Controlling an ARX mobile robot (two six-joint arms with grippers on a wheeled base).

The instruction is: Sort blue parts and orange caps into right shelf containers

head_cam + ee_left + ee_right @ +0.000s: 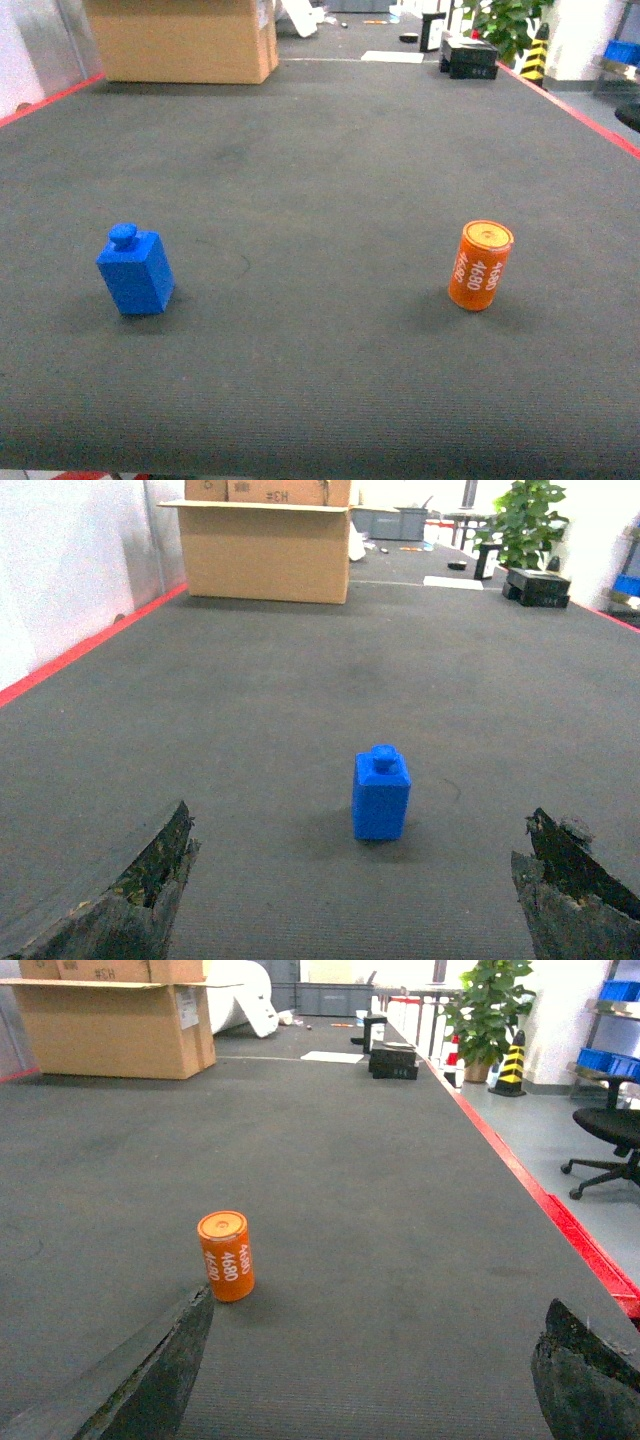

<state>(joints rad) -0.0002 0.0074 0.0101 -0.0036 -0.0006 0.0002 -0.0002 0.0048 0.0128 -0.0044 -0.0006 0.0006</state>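
Both tools' fingertips (150, 880) visible.

Dark grey ribbed carpet (320, 180) fills most of each view, edged by red floor tape (560, 1225) on both sides. A large open cardboard box (185, 40) stands at the upper left of the head view. At the upper right are a leafy potted plant (485, 1010), a yellow-and-black striped cone (512, 1060) and black cases (468, 56). A black office chair (612, 1140) sits at the right edge of the right wrist view, on lighter smooth floor.
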